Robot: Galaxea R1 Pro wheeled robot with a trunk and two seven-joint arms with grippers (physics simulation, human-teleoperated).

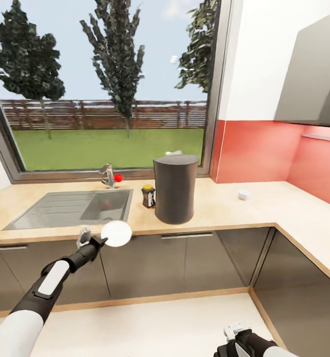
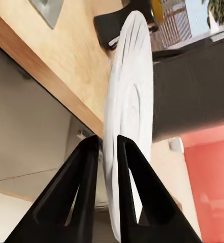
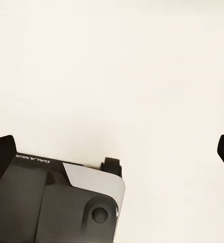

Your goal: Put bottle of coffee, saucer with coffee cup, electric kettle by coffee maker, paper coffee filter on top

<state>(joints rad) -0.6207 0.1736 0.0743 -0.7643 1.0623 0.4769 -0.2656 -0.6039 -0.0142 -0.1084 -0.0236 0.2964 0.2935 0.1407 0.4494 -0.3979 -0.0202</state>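
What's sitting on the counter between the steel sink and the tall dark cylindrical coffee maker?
In the head view, a small dark coffee bottle with a yellow lid stands between the sink and the coffee maker.

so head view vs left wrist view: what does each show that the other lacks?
Head view alone: the faucet, the small white object on the counter, and the right gripper low over the floor.

Left wrist alone: the fingers clamped on the saucer's rim, close up.

Both: the saucer held in the left gripper, the countertop, the sink, the dark coffee maker and the red backsplash.
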